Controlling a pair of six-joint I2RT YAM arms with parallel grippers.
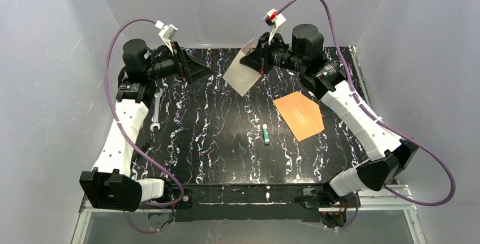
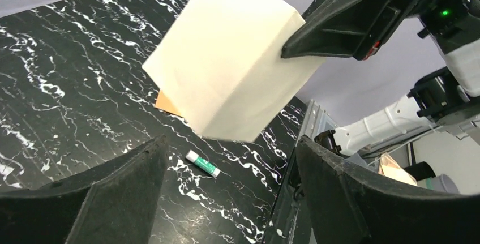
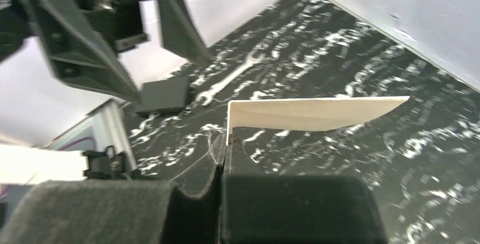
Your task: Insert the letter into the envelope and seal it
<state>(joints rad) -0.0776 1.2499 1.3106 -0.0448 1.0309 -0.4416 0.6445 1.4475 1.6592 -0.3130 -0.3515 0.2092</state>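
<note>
My right gripper (image 1: 261,57) is shut on the edge of the letter (image 1: 242,74) and holds it in the air over the back middle of the table. The letter shows as a plain cream sheet with a crease in the left wrist view (image 2: 238,57) and edge-on in the right wrist view (image 3: 317,112). The orange envelope (image 1: 299,115) lies flat on the table at the right, flap pointing right. Only a sliver of it (image 2: 167,102) shows behind the letter. My left gripper (image 1: 198,68) is open and empty at the back left, facing the letter from a short distance.
A green-and-white glue stick (image 1: 265,135) lies mid-table just left of the envelope, and shows in the left wrist view (image 2: 202,163). A silver wrench (image 1: 157,110) lies at the left beside my left arm. Grey walls enclose the table at the back and sides.
</note>
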